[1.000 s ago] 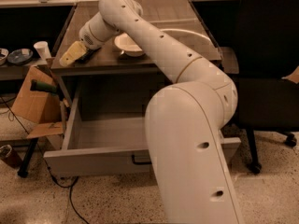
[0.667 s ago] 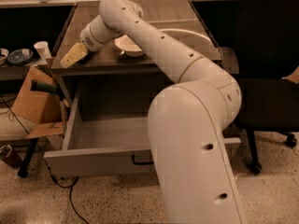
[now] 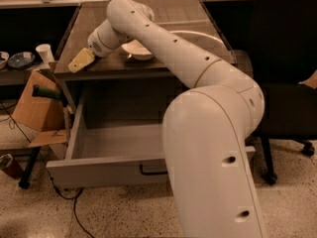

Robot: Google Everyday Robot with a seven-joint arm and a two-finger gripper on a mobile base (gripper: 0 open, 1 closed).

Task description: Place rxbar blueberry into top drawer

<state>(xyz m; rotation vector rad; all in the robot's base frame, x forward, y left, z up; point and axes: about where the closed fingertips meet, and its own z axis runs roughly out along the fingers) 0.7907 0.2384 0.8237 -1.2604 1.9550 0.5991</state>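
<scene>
My gripper [image 3: 81, 60] is at the front left corner of the wooden countertop [image 3: 163, 21], low over its surface, at the end of my white arm. The rxbar blueberry does not show; it may be hidden by the gripper or arm. A white round bowl [image 3: 138, 50] sits on the counter just right of the gripper, partly behind my arm. The top drawer [image 3: 99, 168] is pulled out below the counter. Its grey inside [image 3: 124, 140] shows nothing in it, and its dark handle [image 3: 152, 170] is on the front panel.
A cardboard box [image 3: 34, 108] leans at the left of the drawer. A white cup [image 3: 45, 53] and a dish [image 3: 20, 59] stand on a low shelf at the left. A black office chair [image 3: 287, 63] is at the right. A cable [image 3: 74, 212] lies on the floor.
My gripper has shifted slightly toward the counter's front edge. The drawer and the bowl have not moved.
</scene>
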